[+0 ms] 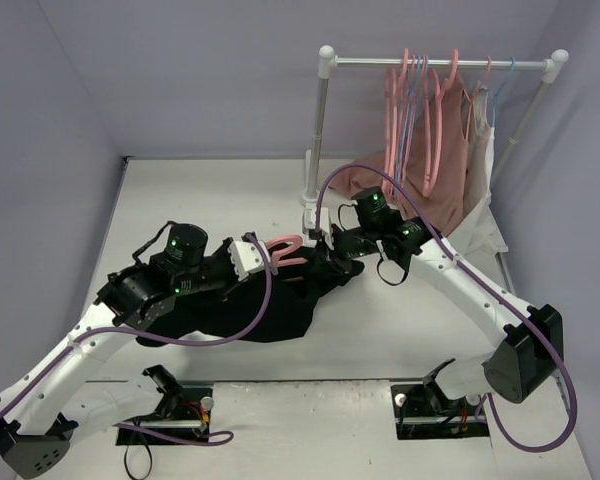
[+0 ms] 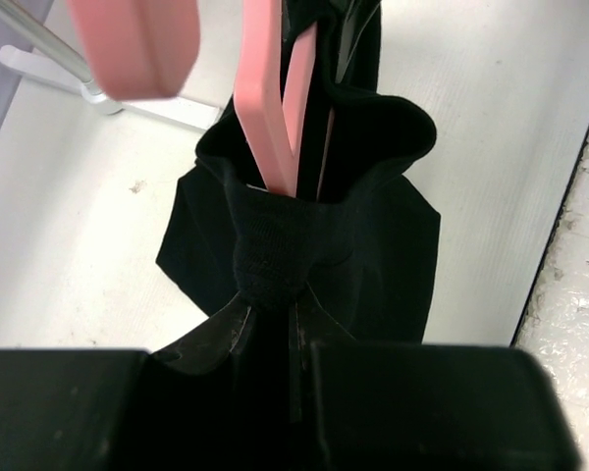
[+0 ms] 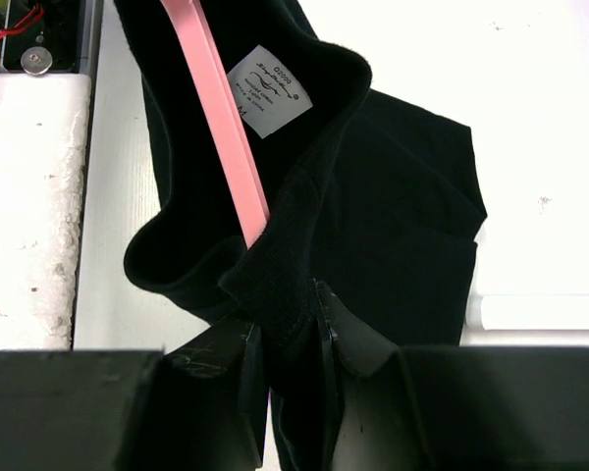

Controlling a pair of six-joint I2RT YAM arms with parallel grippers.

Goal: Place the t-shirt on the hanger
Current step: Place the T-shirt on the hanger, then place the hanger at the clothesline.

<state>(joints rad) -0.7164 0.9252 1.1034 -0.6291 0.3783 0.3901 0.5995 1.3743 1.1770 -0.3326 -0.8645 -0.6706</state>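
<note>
Clamped on the t-shirt [image 2: 383, 235] — left tool [image 2: 273, 319] and right tool [image 3: 290, 329] alike.

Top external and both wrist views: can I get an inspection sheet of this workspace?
Surface: white table, a few small specks.
Job's things: black t-shirt bunched between the arms; pink hanger has an arm pushed into its neck opening, hook outside; white label showing.
Clutter: nothing seen.
Grippers: left gripper shut on t-shirt fabric beside the hanger; right gripper shut on the neck edge.
Cables: purple cables along both arms, one loop crossing the t-shirt.
Surroundings: rail at the back right with pink hangers, a dusty-pink garment and a white garment; plain walls.
</note>
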